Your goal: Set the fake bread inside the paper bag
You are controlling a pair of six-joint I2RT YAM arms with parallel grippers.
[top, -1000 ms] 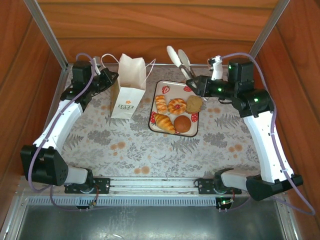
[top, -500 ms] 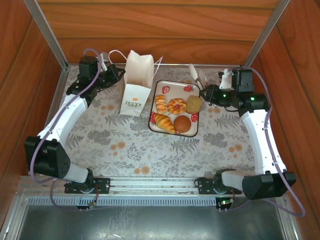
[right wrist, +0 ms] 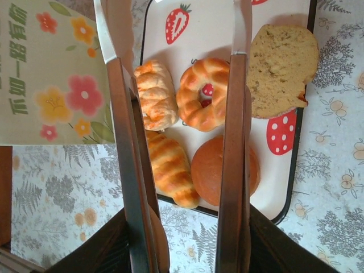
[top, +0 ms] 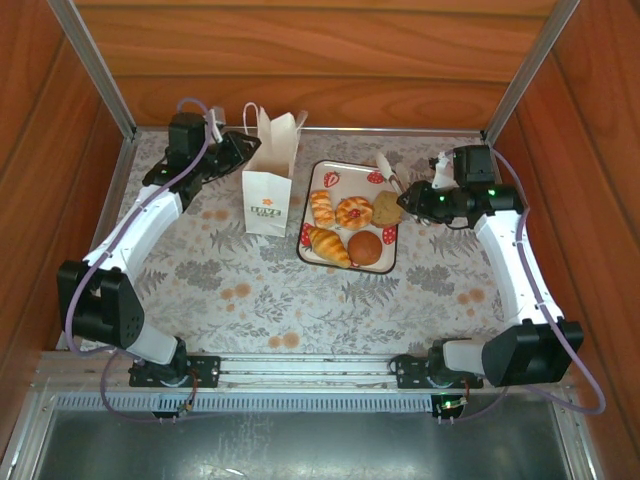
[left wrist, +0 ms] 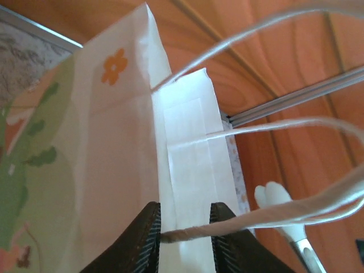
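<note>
My left gripper (left wrist: 185, 227) opens around the paper bag's (top: 270, 172) handle, upper left of the overhead view. My right gripper (right wrist: 179, 114) hangs with jaws apart over the fake bread (right wrist: 202, 102) on the strawberry tray (top: 318, 180), centre frame.

We see the paper bag (top: 269, 178) upright on the desk (top: 300, 300), just left of the tray (top: 349, 216). Fake bread (top: 350, 228) sits on the tray. Left end effector (top: 238, 152) touches the bag's left side; right end effector (top: 407, 203) over the tray's far right corner.
</note>
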